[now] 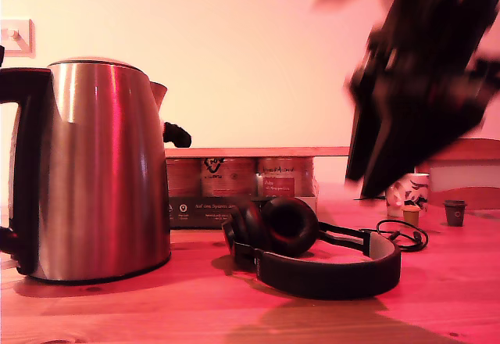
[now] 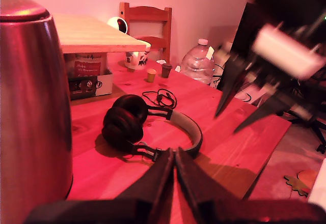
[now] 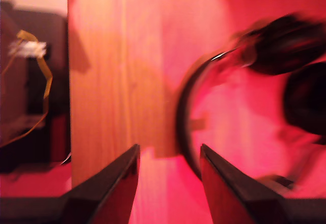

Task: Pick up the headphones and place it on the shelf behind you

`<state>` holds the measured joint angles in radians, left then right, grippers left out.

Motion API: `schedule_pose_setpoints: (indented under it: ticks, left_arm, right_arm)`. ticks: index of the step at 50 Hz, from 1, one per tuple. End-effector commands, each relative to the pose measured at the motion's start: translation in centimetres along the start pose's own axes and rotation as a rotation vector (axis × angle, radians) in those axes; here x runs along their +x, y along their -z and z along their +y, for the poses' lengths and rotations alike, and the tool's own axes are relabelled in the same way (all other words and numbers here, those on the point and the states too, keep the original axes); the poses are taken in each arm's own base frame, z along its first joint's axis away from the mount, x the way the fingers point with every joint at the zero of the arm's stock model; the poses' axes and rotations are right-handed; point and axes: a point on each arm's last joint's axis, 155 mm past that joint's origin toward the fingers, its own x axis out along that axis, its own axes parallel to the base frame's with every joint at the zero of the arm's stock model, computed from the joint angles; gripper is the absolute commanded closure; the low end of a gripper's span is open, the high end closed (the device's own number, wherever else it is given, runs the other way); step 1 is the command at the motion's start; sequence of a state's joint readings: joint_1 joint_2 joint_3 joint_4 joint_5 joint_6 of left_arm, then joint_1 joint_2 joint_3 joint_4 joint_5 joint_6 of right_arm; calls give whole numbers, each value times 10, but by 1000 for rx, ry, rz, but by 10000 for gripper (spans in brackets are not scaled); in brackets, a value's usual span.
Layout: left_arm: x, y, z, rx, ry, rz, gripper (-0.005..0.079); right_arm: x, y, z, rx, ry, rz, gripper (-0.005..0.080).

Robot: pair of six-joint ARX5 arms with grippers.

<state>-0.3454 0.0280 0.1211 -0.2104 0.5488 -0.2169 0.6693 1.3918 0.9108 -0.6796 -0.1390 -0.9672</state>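
Observation:
The black headphones point(image 1: 287, 225) lie on the wooden table, ear cups toward the kettle and headband toward the exterior view's right. My first gripper point(image 2: 174, 152) is shut and empty, low over the table just short of the headband point(image 2: 189, 132); it does not show in the exterior view. My second gripper point(image 2: 227, 123) is open, blurred, and hangs above the table beside the headband point(image 3: 183, 107), apart from it. The same arm point(image 1: 363, 186) fills the exterior view's upper right. The shelf point(image 1: 258, 152), a light-wood board point(image 2: 91, 33), rests on a box behind the headphones.
A steel kettle point(image 1: 94, 164) stands tall at the exterior view's left. A printed box of jars point(image 1: 234, 184) carries the board. A thin black cable point(image 1: 398, 234), a mug point(image 1: 410, 191) and two small cups point(image 1: 455, 211) sit behind the headband. A water bottle point(image 2: 198, 61) and a chair point(image 2: 147, 20) stand beyond.

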Motion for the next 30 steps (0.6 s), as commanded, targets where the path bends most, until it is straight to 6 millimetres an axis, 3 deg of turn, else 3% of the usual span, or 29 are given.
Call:
schedule_pose_setpoints:
  ticks: [1, 11, 30]
  left_arm:
    - [1, 5, 1, 2, 0, 11, 761]
    - [1, 6, 2, -1, 0, 15, 761]
    - [1, 7, 2, -2, -1, 16, 761]
  right_arm:
    - [8, 0, -2, -3, -6, 4, 415]
    - [27, 7, -9, 20, -14, 21, 417]
    - [43, 19, -30, 67, -7, 40, 417]
